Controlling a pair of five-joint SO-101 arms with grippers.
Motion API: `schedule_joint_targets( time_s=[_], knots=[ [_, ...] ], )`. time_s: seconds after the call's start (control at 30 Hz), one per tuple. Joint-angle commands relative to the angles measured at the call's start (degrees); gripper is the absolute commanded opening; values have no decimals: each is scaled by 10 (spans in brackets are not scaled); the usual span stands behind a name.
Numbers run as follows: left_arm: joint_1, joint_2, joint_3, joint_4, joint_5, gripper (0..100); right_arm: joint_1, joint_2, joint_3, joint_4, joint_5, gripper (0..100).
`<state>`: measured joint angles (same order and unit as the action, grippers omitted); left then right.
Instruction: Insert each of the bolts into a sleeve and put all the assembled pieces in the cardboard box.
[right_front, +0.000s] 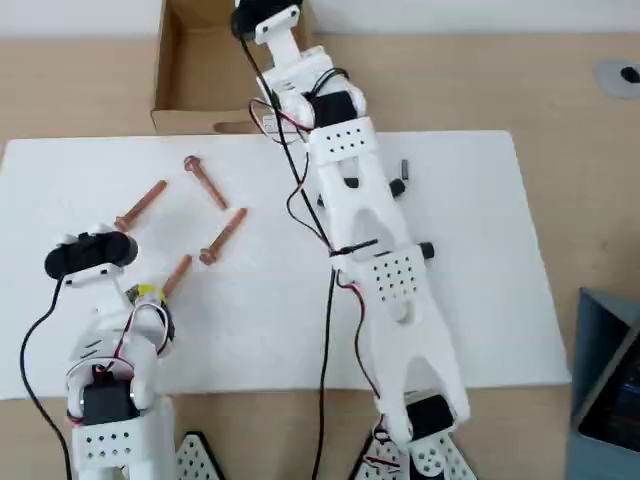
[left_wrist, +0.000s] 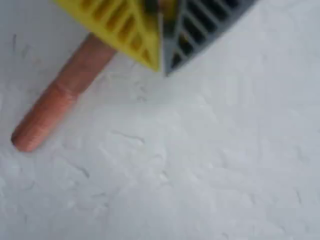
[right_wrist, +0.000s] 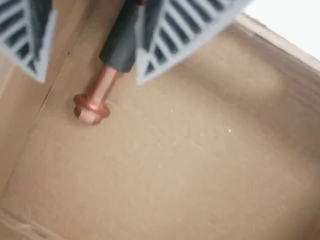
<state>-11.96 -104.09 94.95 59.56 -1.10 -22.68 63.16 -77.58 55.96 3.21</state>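
Observation:
In the right wrist view my right gripper (right_wrist: 92, 77) hangs open inside the cardboard box (right_wrist: 210, 165). An assembled piece, a black sleeve (right_wrist: 120, 47) on a copper bolt (right_wrist: 91, 109), leans against one finger with its head on the box floor. My left gripper (left_wrist: 162, 67), with one yellow and one grey finger, is shut empty above a copper bolt (left_wrist: 55, 102) lying on the white mat (left_wrist: 200, 165). In the high view that bolt (right_front: 177, 273) sticks out from under the left gripper (right_front: 150, 293). Three more bolts (right_front: 222, 237) (right_front: 205, 182) (right_front: 140, 205) lie loose further back.
The cardboard box (right_front: 172, 70) stands at the mat's far edge. Black sleeves (right_front: 405, 170) (right_front: 427, 250) lie beside the stretched right arm (right_front: 370, 220). A dark bin (right_front: 605, 390) sits at the right edge, off the mat.

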Motion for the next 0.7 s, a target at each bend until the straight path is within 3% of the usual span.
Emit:
schedule_joint_targets(
  time_s=[0.0,0.17,0.67],
  knots=[
    [-8,-4,-3,-1,-4,3,10,-15,-81,53,4,141],
    [-8,-4,-3,-1,-4,3,11,-15,-181,157,5,141],
    [-8,-4,-3,-1,-4,3,29,-124,-180,440,5,142]
  ],
)
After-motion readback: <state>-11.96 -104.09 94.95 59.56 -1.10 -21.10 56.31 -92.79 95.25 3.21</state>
